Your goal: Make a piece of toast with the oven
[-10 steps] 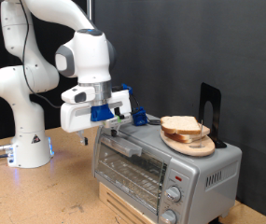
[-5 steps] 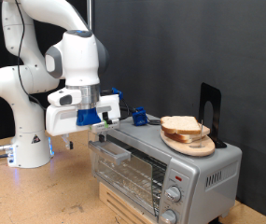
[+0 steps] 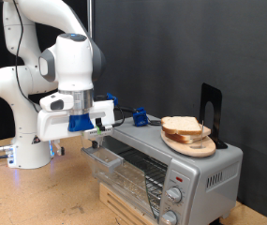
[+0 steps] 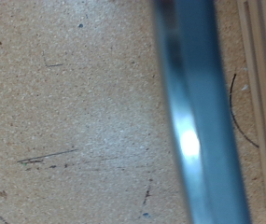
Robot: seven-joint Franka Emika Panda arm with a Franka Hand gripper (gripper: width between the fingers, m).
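On the bench point(image 3: 39, 197), towards the exterior view's right: the oven point(image 3: 166, 164), a small silver countertop unit raised on a low wooden block point(image 3: 124, 208), round knobs point(image 3: 176, 195) at its front right.

Oven door point(image 3: 110, 157): glass, swung part-way down from its top edge, wire rack showing behind it. Status: partly open.

On the oven's roof, right half: a round wooden plate point(image 3: 191, 143) carrying a stack of bread. The piece of toast point(image 3: 182, 125) is taken as the top slice, pale crumb with a tan crust, lying flat and untouched. A black stand point(image 3: 210, 112) rises just behind the plate. A small blue item point(image 3: 141, 118) sits on the roof to the plate's left; its nature cannot be made out.

Gripper point(image 3: 93, 142): at the oven's upper left corner, by the top edge of the door, on the white arm point(image 3: 39, 66) whose base stands at the exterior view's left. The fingers are fully open; they do not have hold of the door edge. The wrist view shows only a blurred blue-grey bar point(image 4: 196, 121), probably the door edge or handle, across the speckled bench surface.

Handling, as judged: the slice should be light, soft and crushable, with a crumbly crust; a gentle pinch across opposite crust edges would suit better than pressure on the crumb. The stacked slices may shift together.
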